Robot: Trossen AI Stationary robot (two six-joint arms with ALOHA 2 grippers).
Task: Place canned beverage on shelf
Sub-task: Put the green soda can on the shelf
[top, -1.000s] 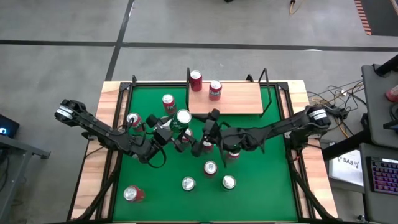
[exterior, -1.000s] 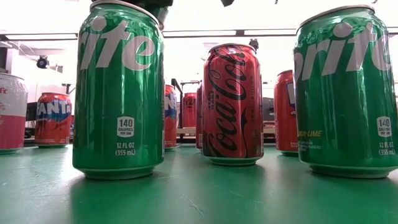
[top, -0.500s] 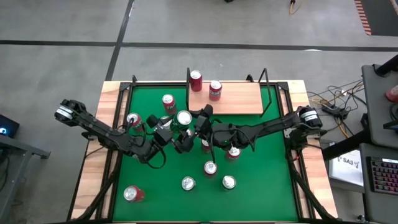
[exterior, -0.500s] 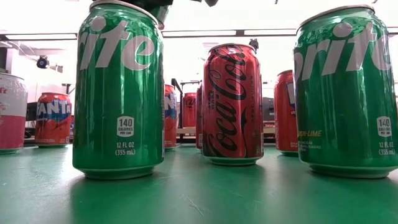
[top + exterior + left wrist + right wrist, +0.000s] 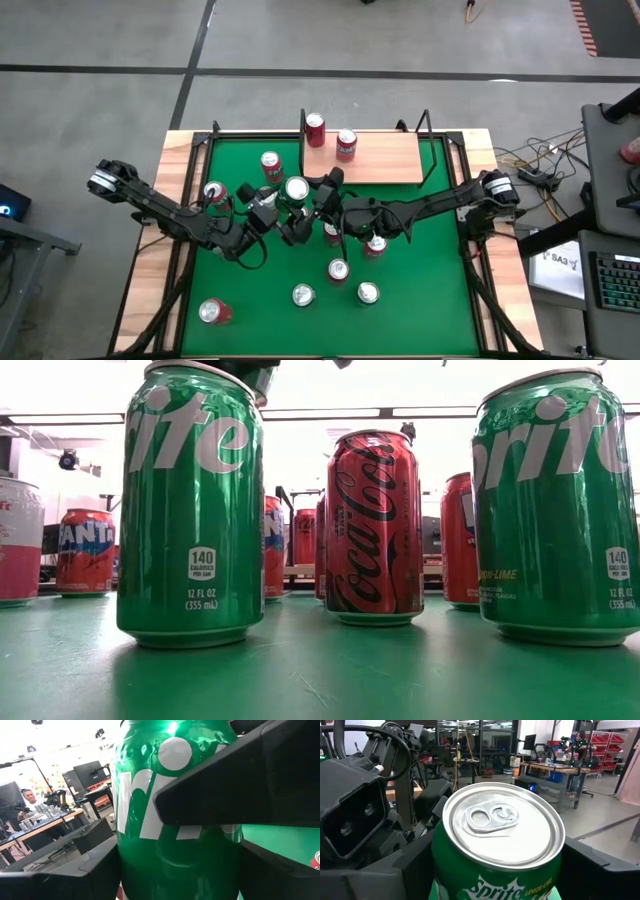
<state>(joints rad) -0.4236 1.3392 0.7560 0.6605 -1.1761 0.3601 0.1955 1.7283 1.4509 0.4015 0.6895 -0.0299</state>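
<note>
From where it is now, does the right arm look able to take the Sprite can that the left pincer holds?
Probably yes: the right pincer already brackets the Sprite can, opposite the left pincer; nothing blocks it.

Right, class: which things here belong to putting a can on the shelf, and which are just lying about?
In the job: Sprite can, clamped by the left gripper; right gripper beside it; shelf.
Lying about: two red cans on that shelf; other cans standing on the green table.

About thirteen cans (image 5: 338, 270), one shelf (image 5: 385, 160), two arms (image 5: 160, 208)
</note>
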